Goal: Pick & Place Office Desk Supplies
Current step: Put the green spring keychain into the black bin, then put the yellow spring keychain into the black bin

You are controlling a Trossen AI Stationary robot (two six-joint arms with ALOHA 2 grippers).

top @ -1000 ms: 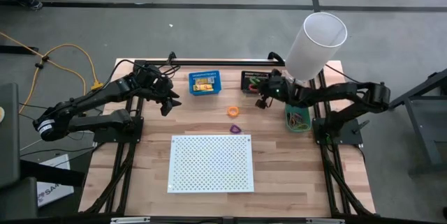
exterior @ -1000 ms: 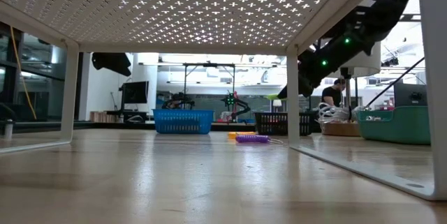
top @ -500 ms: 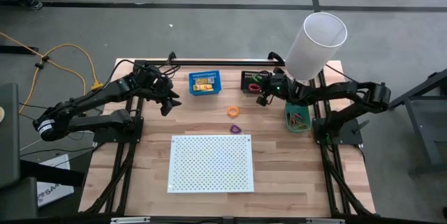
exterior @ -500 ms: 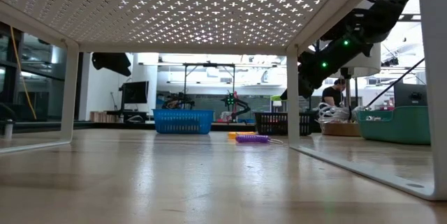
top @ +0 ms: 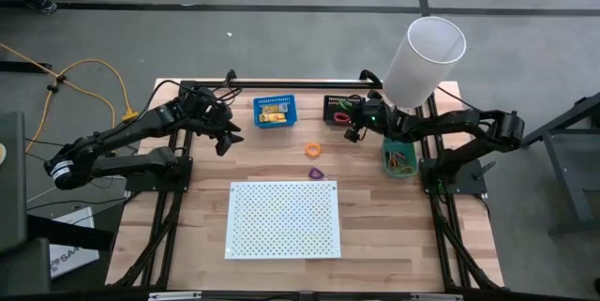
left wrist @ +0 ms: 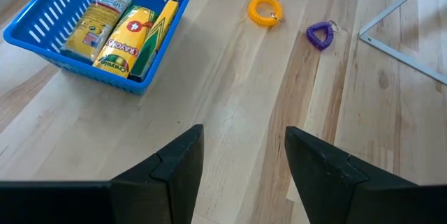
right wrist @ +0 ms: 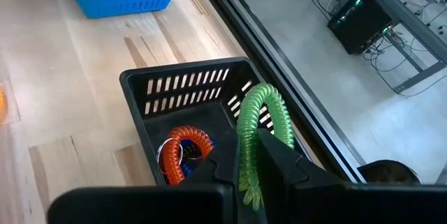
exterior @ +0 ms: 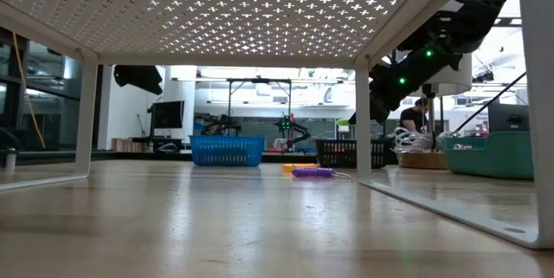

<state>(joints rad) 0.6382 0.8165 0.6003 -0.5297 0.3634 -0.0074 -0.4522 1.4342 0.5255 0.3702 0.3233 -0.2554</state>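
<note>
Left claw (top: 228,137) hovers in the high view's upper left, fingers half open. Right claw (top: 352,132), upper right of centre, is clamped shut.

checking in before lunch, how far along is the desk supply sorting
Done: yellow packets sit in the blue bin, and an orange-red loop lies in the black bin. In hand: the right gripper holds a green loop over the black bin. Left: an orange loop and a purple loop lie on the table; the left gripper hovers open.
</note>
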